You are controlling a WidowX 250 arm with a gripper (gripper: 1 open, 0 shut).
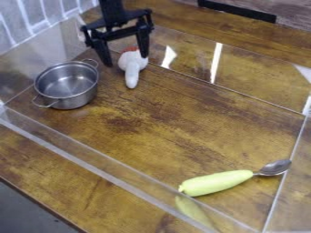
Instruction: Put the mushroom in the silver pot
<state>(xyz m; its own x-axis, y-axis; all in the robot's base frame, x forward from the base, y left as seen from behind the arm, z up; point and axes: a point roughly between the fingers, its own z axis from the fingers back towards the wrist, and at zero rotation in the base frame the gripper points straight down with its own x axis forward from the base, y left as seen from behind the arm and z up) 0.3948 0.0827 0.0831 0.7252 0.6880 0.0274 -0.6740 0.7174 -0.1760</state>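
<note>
Hovering with jaws [125,62] spread, nothing gripped, presumably to straddle the mushroom [131,69]; it lies on the bench [170,123] toward the far-left corner, beside the silver pot [67,84], likely a short transfer.

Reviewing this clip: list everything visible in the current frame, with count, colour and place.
silver pot: one, shiny steel, on the table at the left
mushroom: one, white stem and red-orange cap, lying right of the pot, cap toward the arm
long vegetable: one, pale yellow-green, near the front right
spoon: one, metallic, at the vegetable's right end
table: one, brown wood grain, under everything
clear panels: several, transparent, around the work area
robot arm: one, black, reaching in from the top left
pincer: one, black, open, above the table by the mushroom's cap, holding nothing
</note>
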